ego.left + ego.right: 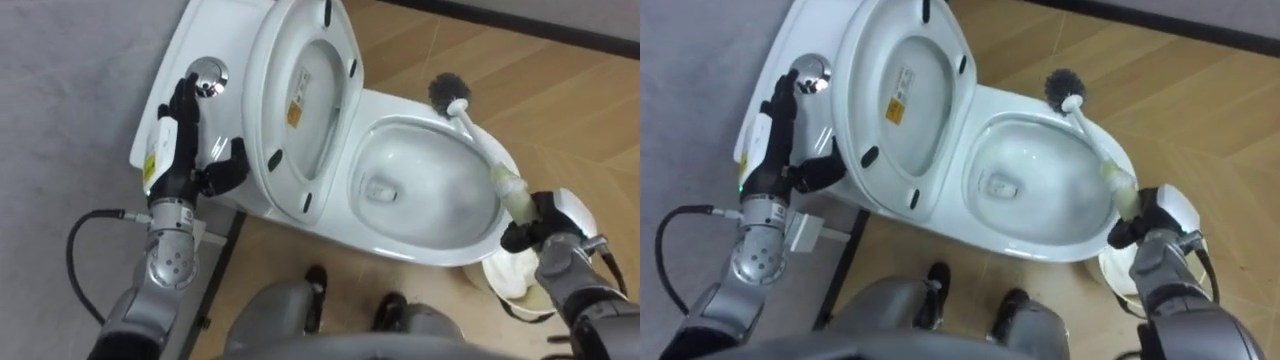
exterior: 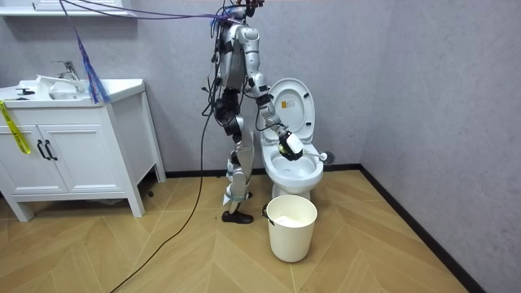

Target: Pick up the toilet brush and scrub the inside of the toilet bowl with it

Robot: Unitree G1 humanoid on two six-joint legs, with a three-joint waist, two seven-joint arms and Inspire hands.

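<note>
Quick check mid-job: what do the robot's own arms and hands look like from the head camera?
The left hand and right hand both have black fingers, silver metal wrists and smooth grey forearms. The left wrist is drum-shaped with small holes, and a black cable loops out from it. The back of the left hand carries a white tag with a yellow patch. The back of the right has a rounded white cover.

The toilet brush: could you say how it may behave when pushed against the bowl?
The toilet brush looks stiff and light: thin white handle. Its dark bristles likely flex. Gripped at its end by the right hand, it may twist.
</note>
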